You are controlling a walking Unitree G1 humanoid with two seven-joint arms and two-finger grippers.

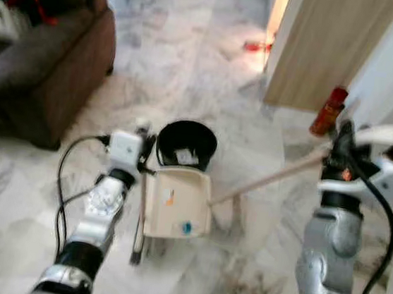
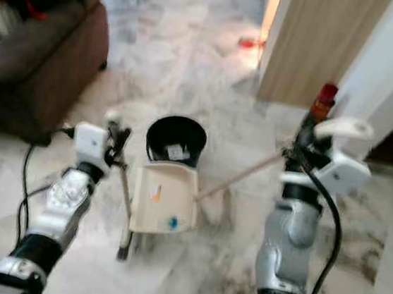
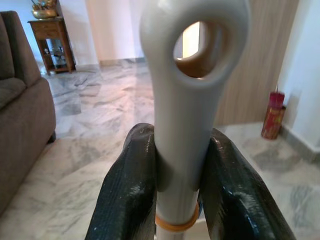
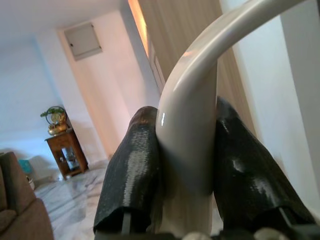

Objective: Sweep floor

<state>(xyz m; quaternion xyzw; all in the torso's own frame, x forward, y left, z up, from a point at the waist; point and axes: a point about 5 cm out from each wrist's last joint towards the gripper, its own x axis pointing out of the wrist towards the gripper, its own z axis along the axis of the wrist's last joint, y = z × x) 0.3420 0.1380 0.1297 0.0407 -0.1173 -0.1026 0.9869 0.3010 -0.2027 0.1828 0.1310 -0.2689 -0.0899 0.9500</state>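
My left gripper (image 1: pixel 142 146) is shut on the top of a pale grey broom handle (image 3: pixel 182 100) that has a hang hole at its end. The thin stick (image 1: pixel 141 204) runs down to a dark brush (image 1: pixel 136 254) on the floor. My right gripper (image 1: pixel 344 144) is shut on the curved cream grip (image 4: pixel 187 135) of a long beige dustpan handle (image 1: pixel 271 178). This slants down to the cream dustpan (image 1: pixel 176 201) lying between my arms, with small orange and blue bits on it. A black bin (image 1: pixel 186 144) stands just behind the dustpan.
A brown sofa (image 1: pixel 49 66) is at the left. A wood panel (image 1: pixel 328 48) and white wall stand at the right, with a red can (image 1: pixel 328 111) at their foot. Marble floor (image 1: pixel 185 60) stretches ahead, with something red (image 1: pixel 254 47) lying far off.
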